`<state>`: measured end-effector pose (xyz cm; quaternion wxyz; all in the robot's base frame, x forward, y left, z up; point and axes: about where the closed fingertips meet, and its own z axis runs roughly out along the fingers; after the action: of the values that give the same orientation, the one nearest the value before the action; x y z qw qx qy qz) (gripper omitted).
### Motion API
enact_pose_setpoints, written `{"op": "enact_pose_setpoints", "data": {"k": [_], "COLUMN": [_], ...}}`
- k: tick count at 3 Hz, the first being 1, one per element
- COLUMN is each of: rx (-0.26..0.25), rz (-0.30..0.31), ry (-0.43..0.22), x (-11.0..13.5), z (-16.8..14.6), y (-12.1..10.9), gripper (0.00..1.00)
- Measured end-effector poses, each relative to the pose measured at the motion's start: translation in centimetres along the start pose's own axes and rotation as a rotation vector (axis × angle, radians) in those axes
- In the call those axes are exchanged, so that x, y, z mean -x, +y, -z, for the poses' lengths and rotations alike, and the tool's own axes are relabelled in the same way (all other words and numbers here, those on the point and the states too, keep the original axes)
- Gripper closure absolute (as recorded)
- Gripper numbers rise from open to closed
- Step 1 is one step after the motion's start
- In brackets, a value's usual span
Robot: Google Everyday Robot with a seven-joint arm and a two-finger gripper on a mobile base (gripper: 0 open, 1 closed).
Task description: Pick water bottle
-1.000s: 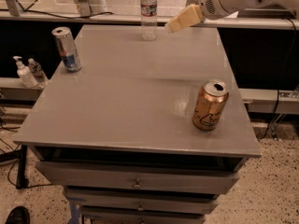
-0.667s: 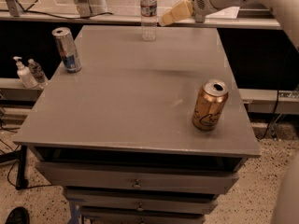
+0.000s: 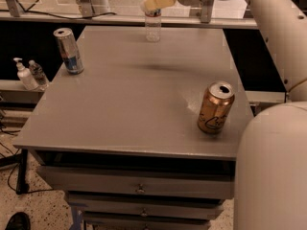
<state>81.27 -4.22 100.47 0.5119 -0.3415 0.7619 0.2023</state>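
The water bottle [image 3: 153,24] stands upright at the far edge of the grey table [image 3: 124,114], a slim clear bottle with a label band. My gripper [image 3: 154,2] reaches in from the upper right, and its cream fingers cover the bottle's upper part. The white arm [image 3: 273,28] runs down the right side of the view.
A gold can [image 3: 216,108] stands open-topped near the right front of the table. A silver-blue can [image 3: 68,51] stands at the left rear. A white pump dispenser [image 3: 22,74] and a tiny clear bottle [image 3: 37,73] sit on a lower shelf to the left. Drawers lie under the table front.
The gripper has moved left from right of the bottle to over its upper part. The view has stayed the same, with more of the arm in sight at the right.
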Motion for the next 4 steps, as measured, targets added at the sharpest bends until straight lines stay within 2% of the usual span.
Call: {"op": "enact_pose_setpoints", "data": {"k": [1,2,3,4], "rx": [0.069,0.090,0.106,0.114], "rz": [-0.017,0.005,0.034,0.043], "ry": [-0.037,-0.011,0.042,0.065], "x": [1.3,1.1,-0.8,-2.3], "z": [-1.9,-3.7,-5.0,-6.0], "y": [1.5,2.6,3.1,3.3], "gripper": [0.00,0.00,0.00,0.00]}}
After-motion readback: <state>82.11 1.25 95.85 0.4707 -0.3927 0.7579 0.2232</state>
